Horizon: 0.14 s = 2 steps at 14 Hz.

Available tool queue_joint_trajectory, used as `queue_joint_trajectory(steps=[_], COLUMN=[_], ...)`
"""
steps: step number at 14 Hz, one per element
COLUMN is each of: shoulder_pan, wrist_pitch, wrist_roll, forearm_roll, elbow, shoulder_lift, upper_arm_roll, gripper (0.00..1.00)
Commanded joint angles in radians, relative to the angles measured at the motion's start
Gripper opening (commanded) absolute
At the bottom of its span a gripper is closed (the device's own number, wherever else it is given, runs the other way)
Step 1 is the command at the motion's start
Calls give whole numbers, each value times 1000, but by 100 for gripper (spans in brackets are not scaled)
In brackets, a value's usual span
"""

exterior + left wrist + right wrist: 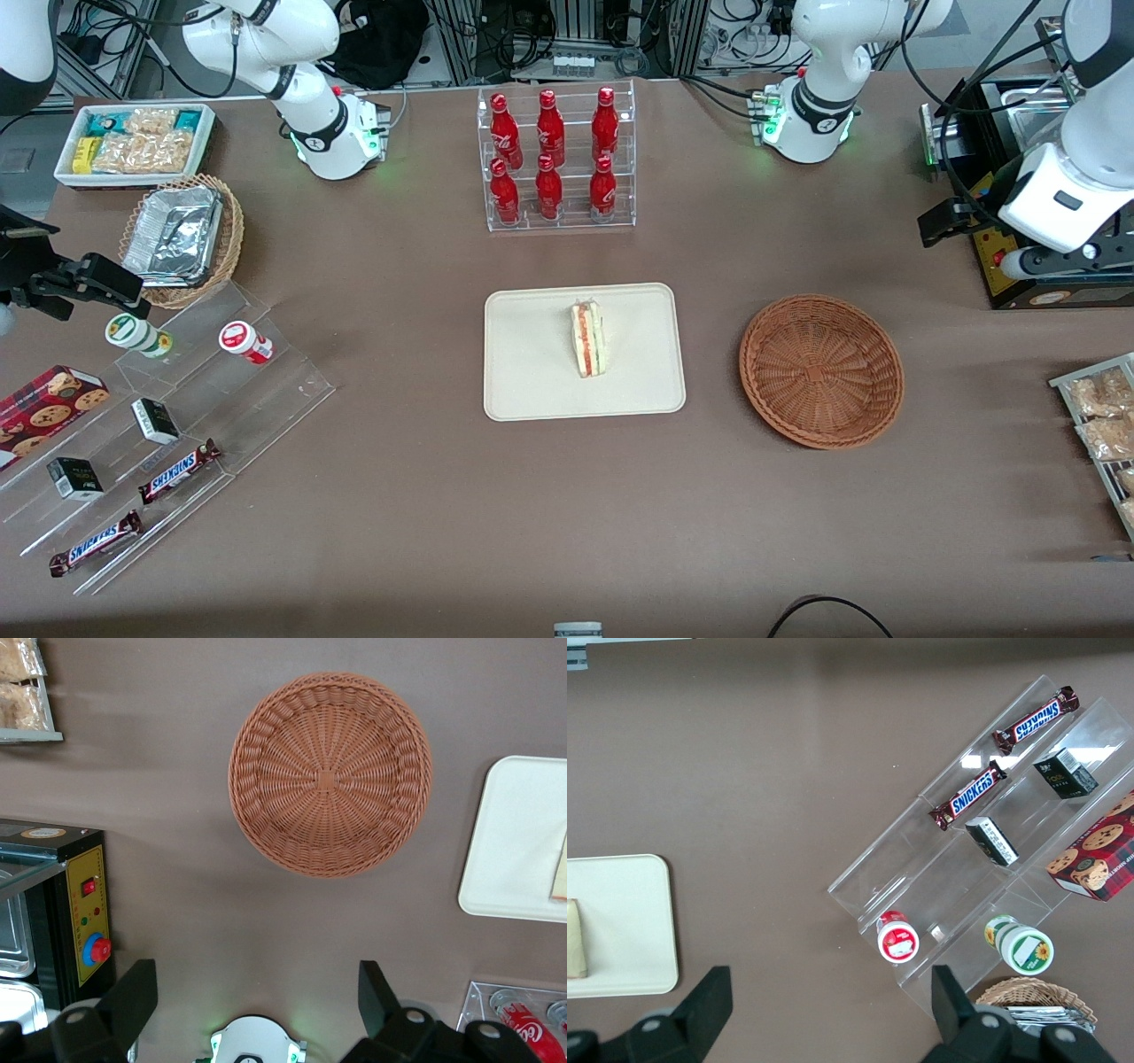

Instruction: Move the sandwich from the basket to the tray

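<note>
— Arm pose?
— My left arm is raised at the working end of the bench (pixel 372 532), pincer (pixel 257 1001) spread wide, holding nothing, hovering high above bare brown bench near the basket (pixel 330 775).
— Sandwich?
— Sandwich (pixel 587 338) lies on the tray (pixel 532 354), about centre. Basket sits at the tray's three o'clock in my front view.

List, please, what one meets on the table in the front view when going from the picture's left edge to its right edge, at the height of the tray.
Clear stepped display stand → tray → sandwich lying on the tray → basket, with nothing in it → gripper, open, raised farther from the camera than the basket.
</note>
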Motion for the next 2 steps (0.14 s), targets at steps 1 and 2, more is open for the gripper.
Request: queue_joint_trajectory(steps=[1,2], shoulder_pan=[-47,-44], wrist_pitch=[-1,1], wrist_roll=[14,14], forearm_roll=[-11,-12], elbow=[37,37], shoulder_lift=[22,24], upper_arm_roll=[44,44], gripper=[100,100])
